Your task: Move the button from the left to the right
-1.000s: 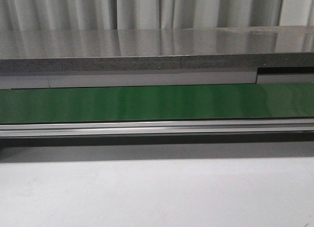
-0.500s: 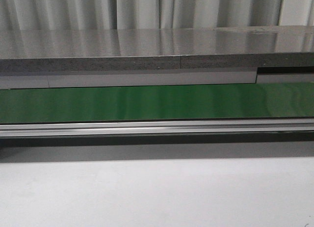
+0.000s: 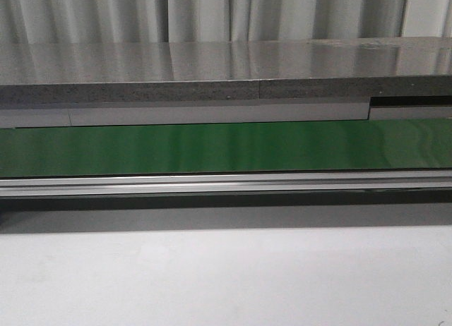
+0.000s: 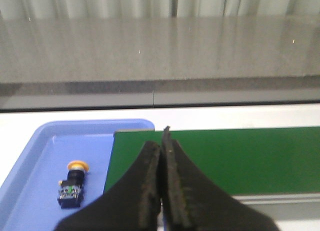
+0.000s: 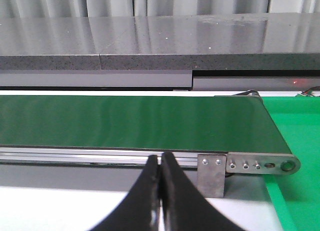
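Fingers first: on your left gripper (image 4: 161, 156) the two dark fingers are pressed together with nothing between them, tips meeting in front of the near end of the green belt (image 4: 235, 158). Your right gripper (image 5: 160, 163) is the same, fingers closed against each other and holding nothing, its tips in front of the belt's metal side rail (image 5: 100, 156).

Just beyond the left gripper and off to one side in its wrist view, you see a shallow blue tray (image 4: 45, 141). The button (image 4: 73, 185) lies on the tray floor, on its side, yellow-orange head pointing away from the camera and black body toward it. It touches neither gripper and sits well clear of the belt's end, which overlaps the tray's edge.

From the right wrist, you see the belt's far end, with a bolted bracket (image 5: 210, 176) on the rail and a bright green mat (image 5: 295, 126) past it.

In the front view, a pale tabletop (image 3: 226, 276) comes first, then the rail, then the belt running across the whole width. Behind it stands a grey speckled shelf (image 3: 212, 72), and pale curtains (image 3: 212, 12) hang at the back.
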`<state>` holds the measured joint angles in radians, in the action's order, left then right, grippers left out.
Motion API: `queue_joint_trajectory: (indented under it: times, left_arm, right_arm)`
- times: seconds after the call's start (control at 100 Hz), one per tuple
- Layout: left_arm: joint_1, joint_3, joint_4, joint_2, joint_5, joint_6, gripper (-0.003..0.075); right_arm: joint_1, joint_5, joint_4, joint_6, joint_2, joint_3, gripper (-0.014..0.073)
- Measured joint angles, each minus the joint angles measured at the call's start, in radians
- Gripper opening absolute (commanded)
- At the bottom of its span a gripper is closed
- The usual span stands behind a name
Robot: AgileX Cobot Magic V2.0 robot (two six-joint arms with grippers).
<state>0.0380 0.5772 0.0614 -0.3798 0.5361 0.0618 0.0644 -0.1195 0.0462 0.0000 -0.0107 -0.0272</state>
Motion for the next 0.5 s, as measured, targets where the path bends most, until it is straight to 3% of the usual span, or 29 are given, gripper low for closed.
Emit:
queue_joint_trajectory:
  times: [0.19, 0.5]
  left_arm:
    - [0.000, 0.160, -0.002, -0.216, 0.169, 0.000, -0.0020]
    - [0.000, 0.228, -0.019, -0.450, 0.225, 0.000, -0.0020]
  right_arm:
    - [0.000, 0.000, 0.000, 0.000, 0.000, 0.000, -0.0067]
    - [0.000, 0.000, 0.000, -0.007, 0.000, 0.000, -0.0067]
